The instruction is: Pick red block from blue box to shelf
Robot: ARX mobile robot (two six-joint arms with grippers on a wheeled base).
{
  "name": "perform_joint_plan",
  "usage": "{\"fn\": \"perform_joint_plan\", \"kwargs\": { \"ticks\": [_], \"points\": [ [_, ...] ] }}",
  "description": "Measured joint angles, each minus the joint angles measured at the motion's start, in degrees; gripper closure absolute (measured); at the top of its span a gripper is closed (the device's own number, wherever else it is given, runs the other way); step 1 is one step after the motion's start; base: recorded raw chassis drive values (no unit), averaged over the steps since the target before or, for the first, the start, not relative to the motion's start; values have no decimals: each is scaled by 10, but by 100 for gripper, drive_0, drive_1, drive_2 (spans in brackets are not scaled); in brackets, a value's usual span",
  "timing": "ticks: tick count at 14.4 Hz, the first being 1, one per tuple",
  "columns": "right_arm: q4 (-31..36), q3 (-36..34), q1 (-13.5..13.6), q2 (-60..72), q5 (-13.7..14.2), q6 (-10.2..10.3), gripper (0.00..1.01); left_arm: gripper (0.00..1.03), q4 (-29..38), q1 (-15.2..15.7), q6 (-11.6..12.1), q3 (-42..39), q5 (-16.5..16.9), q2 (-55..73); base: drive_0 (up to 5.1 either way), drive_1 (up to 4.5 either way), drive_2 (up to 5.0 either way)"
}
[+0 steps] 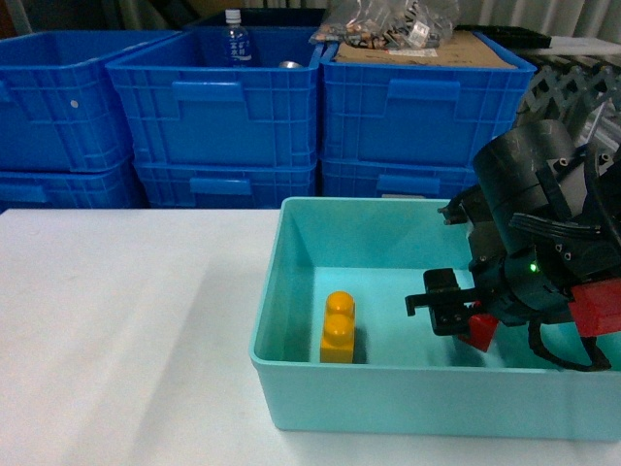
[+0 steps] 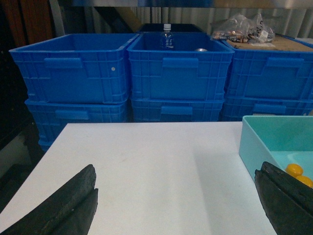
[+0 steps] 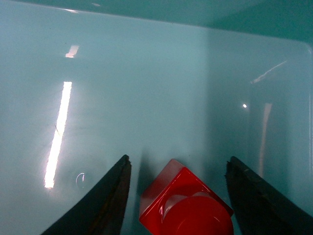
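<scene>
Two jaws of the right gripper (image 3: 176, 196) were spread either side of the red block (image 3: 183, 205), not touching it. The block sat on the floor of the blue box (image 1: 291, 388), rotated corner-on to the jaws, right of the yellow brick (image 1: 338, 328). Judgement: rotate the wrist to meet flat faces, centre, then close. Left gripper (image 2: 176, 205) hung spread over the bench (image 2: 146, 161), left of the box. Crates (image 1: 223, 107) stood behind the box.

A white worktop (image 1: 116, 320) runs up to a wall of stacked dark blue ribbed crates (image 1: 223, 107) along its far edge. One crate holds a water bottle (image 1: 237, 41); another carries cardboard (image 1: 427, 49) and a clear bag (image 1: 388, 21).
</scene>
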Motion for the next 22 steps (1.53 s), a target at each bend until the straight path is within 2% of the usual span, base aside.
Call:
{"fn": "perform_joint_plan", "kwargs": {
  "ticks": [1,2,5,7,9,12,13,14,16,18,21,22],
  "points": [
    [2,0,-2,0,-2,4,56,5,0,0,0,0,0,0,0,0,0],
    [10,-4,-5,-2,-9,11,61,5,0,0,0,0,0,0,0,0,0],
    [40,-56,-6,-54,-24,20,62,5,0,0,0,0,0,0,0,0,0],
    [95,-123,-4,-150,-45,24,62,5,0,0,0,0,0,0,0,0,0],
    [135,-212,0,-303,-58,26,62,5,0,0,0,0,0,0,0,0,0],
    [96,-357,-8,-556,-52,23,62,5,0,0,0,0,0,0,0,0,0],
    [303,-452,-17,-681,14,-38,62,5,0,0,0,0,0,0,0,0,0],
    [326,-501,-35,-697,12,-54,62,5,0,0,0,0,-2,0,0,0,0],
    [324,-543,-62,-741,-10,-65,62,5,0,0,0,0,0,0,0,0,0],
    [314,-566,-81,-787,-34,-68,62,5,0,0,0,0,0,0,0,0,0],
    [281,-603,-107,-847,-55,-70,62,5,0,0,0,0,0,0,0,0,0],
    [268,-610,-142,-872,-100,-70,62,5,0,0,0,0,0,0,0,0,0]
  ]
}}
